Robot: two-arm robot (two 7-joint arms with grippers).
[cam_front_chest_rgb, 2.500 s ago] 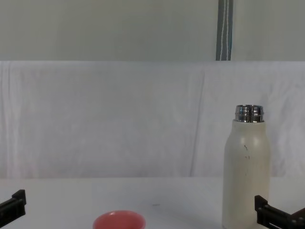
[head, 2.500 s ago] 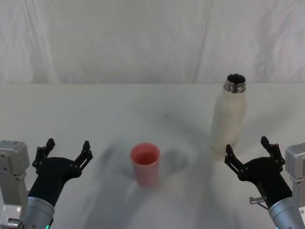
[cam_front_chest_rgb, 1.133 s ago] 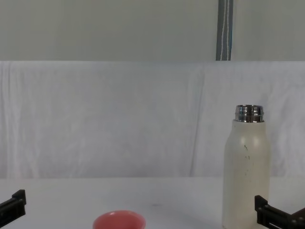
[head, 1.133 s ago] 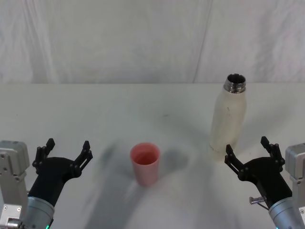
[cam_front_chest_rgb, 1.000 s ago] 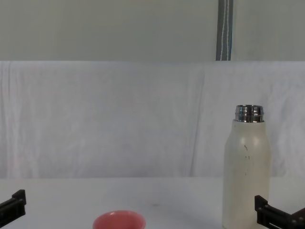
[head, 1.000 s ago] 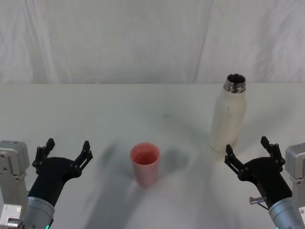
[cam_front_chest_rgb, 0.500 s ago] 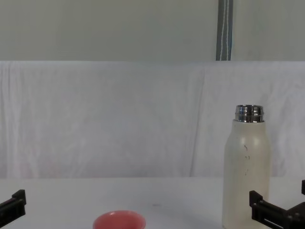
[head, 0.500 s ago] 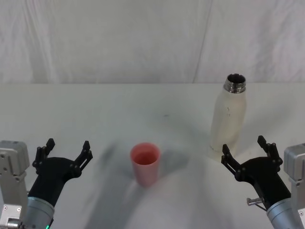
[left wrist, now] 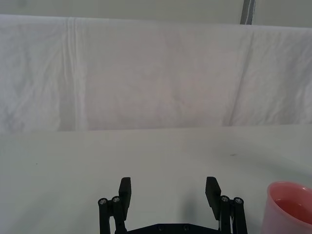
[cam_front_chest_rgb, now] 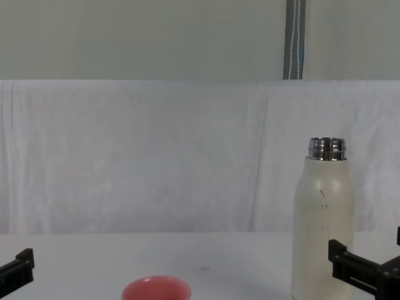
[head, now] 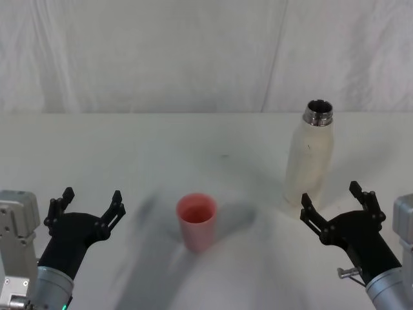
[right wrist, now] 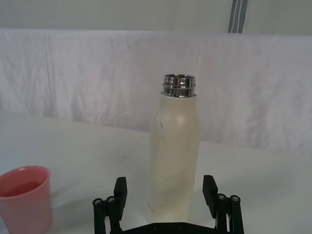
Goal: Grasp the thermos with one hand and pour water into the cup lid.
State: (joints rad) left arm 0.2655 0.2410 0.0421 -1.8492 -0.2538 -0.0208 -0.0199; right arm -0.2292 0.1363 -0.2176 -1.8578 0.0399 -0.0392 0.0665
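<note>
Table (head: 129, 155), white cloth over it, w/ a white draped sheet (head: 161, 58) hung behind as backdrop; a grey pole (cam_front_chest_rgb: 295, 39) rises behind the sheet in the chest view.

Bottle (head: 310, 158) stands upright on the robot's right side of the table, far bigger than anything else on it. Cream-white body w/ small dark scuffs, shiny steel threaded neck, no cap, mouth open to the top.

Right gripper (head: 332, 201) sits low, just in front of the bottle's base on the near side, fingers spread wide and holding nothing. In the right wrist view the gripper (right wrist: 165, 195) has the bottle (right wrist: 176, 146) framed between its two fingers, but the bottle is farther off, no contact. Chest view: the gripper's dark fingers show at the lower right, beside the bottle (cam_front_chest_rgb: 324, 219).

Left gripper (head: 89, 203) parked low at the robot's left, well apart from the cup, fingers also spread, empty.

Cup (head: 196, 221), small, pink-red, upright near table centre, between the two grippers, well left of the bottle. Left wrist view catches it (left wrist: 288, 207) off to one side of the gripper (left wrist: 168, 195).
</note>
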